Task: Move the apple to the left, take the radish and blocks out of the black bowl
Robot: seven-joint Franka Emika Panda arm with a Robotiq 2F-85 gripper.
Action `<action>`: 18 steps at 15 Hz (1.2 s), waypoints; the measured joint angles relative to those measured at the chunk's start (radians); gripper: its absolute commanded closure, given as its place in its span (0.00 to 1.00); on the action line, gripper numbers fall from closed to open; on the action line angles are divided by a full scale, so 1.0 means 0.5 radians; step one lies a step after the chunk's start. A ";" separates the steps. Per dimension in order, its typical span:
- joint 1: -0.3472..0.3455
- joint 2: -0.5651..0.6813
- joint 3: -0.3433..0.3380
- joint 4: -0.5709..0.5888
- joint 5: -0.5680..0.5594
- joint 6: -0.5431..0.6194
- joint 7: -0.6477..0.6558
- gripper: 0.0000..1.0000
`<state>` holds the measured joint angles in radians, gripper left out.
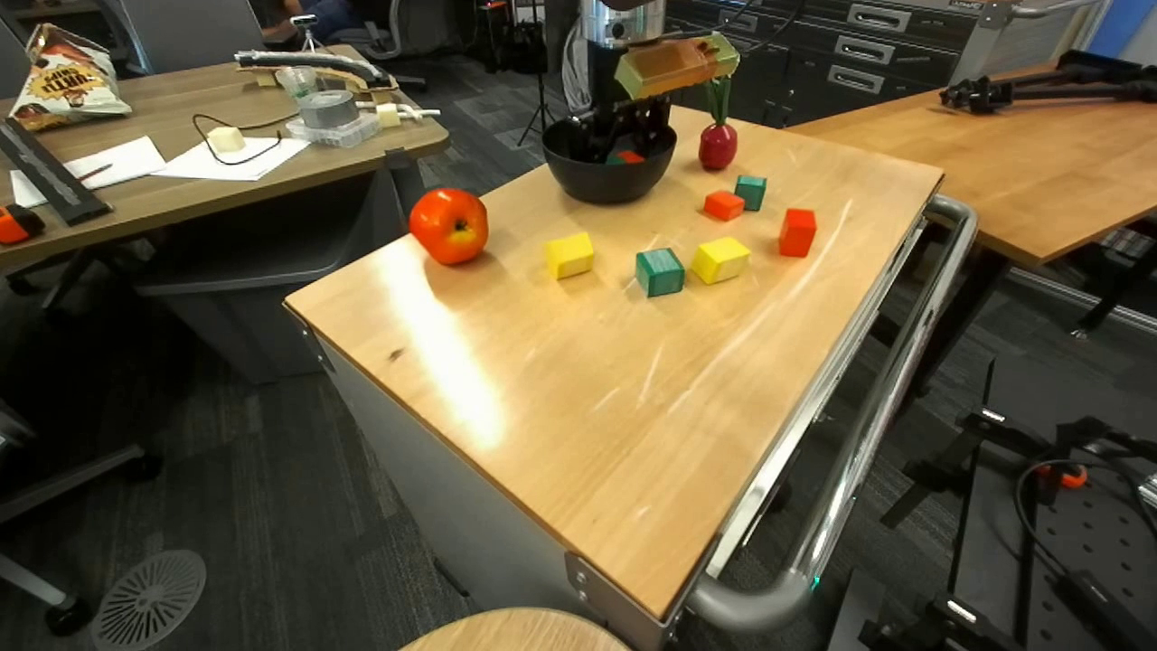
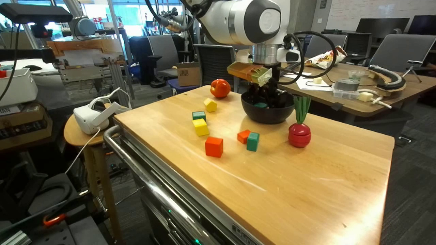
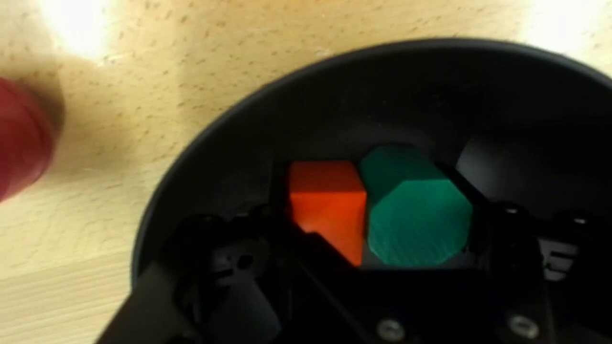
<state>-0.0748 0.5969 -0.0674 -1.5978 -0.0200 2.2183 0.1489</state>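
With gripper (image 3: 375, 205) around red block (image 3: 327, 210) and green block (image 3: 420, 222) in the black bowl (image 1: 607, 184), looks set to lift both out, though too dark to tell if pinching, with apple (image 1: 449, 228) left of bowl and radish (image 1: 719, 147) right.

The hand (image 1: 627, 141) reaches into the black bowl (image 1: 607, 184).

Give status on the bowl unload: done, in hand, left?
Looks partly done: the apple sits left of the black bowl in both exterior views; the radish and six blocks are out on the tabletop.
In hand: the jaws are down in the bowl, with a red block and a green block between them; grip unclear.
Left: those two, inside the bowl in the wrist view.
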 measured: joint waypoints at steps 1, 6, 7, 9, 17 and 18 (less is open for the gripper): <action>0.000 -0.008 -0.010 0.003 0.000 0.003 0.000 0.52; -0.050 -0.340 -0.007 -0.188 0.119 0.023 -0.117 0.52; -0.066 -0.450 0.006 -0.270 0.192 0.031 -0.166 0.52; -0.093 -0.674 0.029 -0.457 0.363 0.032 -0.274 0.52; -0.076 -1.460 0.030 -1.379 0.538 0.012 -0.190 0.52; -0.062 -1.543 0.032 -1.495 0.539 0.017 -0.160 0.52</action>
<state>-0.1059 -0.1747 -0.0513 -2.3454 0.2493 2.2270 0.0689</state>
